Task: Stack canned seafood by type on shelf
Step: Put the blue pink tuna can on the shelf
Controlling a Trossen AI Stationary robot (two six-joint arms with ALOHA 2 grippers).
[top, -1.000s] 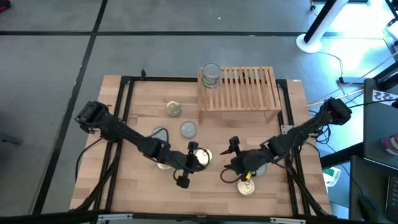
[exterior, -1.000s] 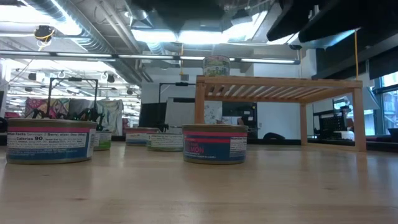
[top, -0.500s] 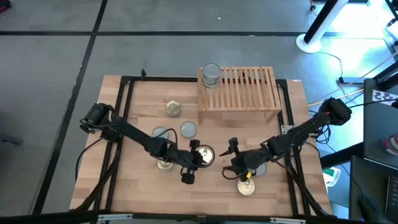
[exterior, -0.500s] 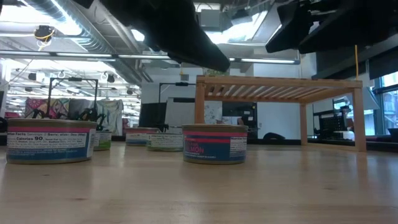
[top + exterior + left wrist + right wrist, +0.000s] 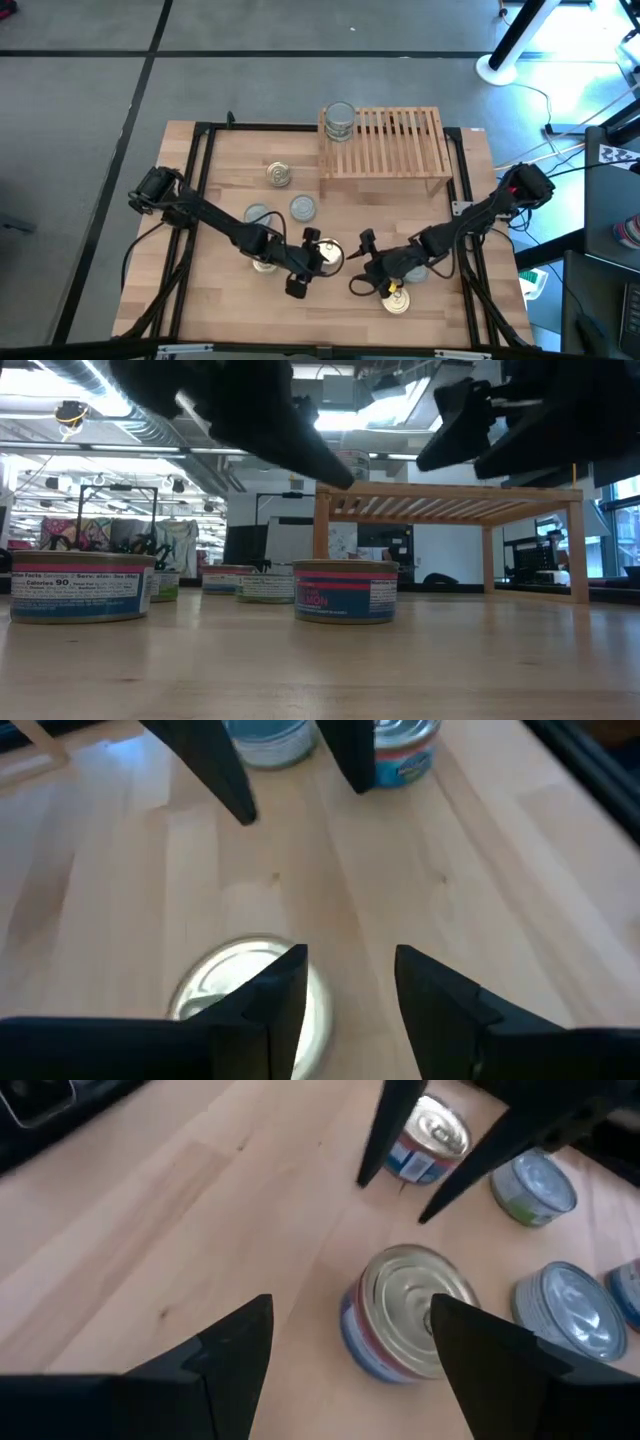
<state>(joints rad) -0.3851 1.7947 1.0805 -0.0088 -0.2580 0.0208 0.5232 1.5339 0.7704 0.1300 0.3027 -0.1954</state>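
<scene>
A gold-topped tin with a pink and blue label point(image 5: 329, 256) point(image 5: 408, 1323) stands on the table between my two grippers. My left gripper point(image 5: 308, 262) point(image 5: 350, 992) hovers open just left of it; the tin's top point(image 5: 235, 995) shows beside and below one finger. My right gripper point(image 5: 360, 265) point(image 5: 350, 1355) hovers wide open on its right, fingers either side of the tin and above it. In the low view both grippers point(image 5: 335, 472) point(image 5: 440, 445) hang well above the tin tops. One stack of tins point(image 5: 339, 120) stands on the left end of the shelf point(image 5: 390, 142).
Loose tins stand on the plank table: a gold-topped one point(image 5: 279, 175), two silver ones point(image 5: 303, 208) point(image 5: 258, 214), a gold one under my left arm point(image 5: 265, 263), a gold one at the near edge point(image 5: 397, 301), and a silver one under my right arm point(image 5: 416, 268).
Both grippers have come down over the middle tin; in the low view they have dropped into the picture from above. My right gripper has also shifted a little toward the table's left. The tins have stayed where they were.
</scene>
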